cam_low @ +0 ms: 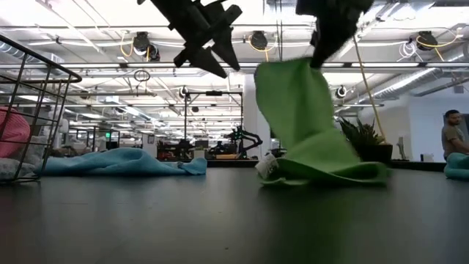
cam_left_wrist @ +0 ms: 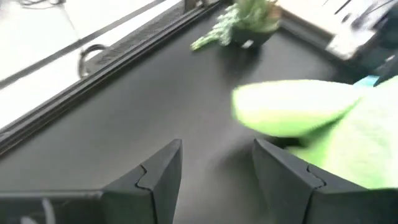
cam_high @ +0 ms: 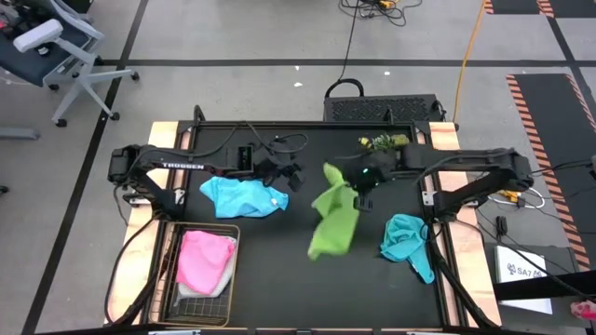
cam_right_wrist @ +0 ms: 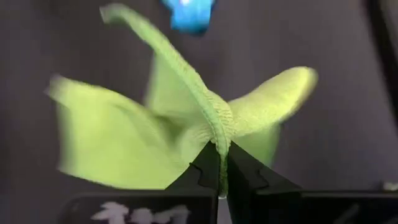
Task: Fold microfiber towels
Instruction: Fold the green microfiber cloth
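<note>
1. The green towel is at the centre of the high view, one edge lifted off the dark surface and the rest draped down onto it; in the low view it hangs from above to a heap right of centre.
2. The right claw is at the towel's upper right in the high view, its two fingers pinched shut on a fold of the towel's edge, as the right wrist view shows with cloth spreading to both sides.
3. The left claw hovers just left of the green towel in the high view, raised above the surface in the low view, fingers parted and holding nothing.
4. The blue towel lies crumpled left of centre, beneath the left arm.
5. The teal towel lies bunched at the right of the surface, by the right arm's base.
6. The pink towel sits in the basket at the lower left, on top of a pale towel.
7. A plant stands at the upper edge of the surface, behind the right arm.
8. A person shows at the far right of the low view, in the room beyond.
</note>
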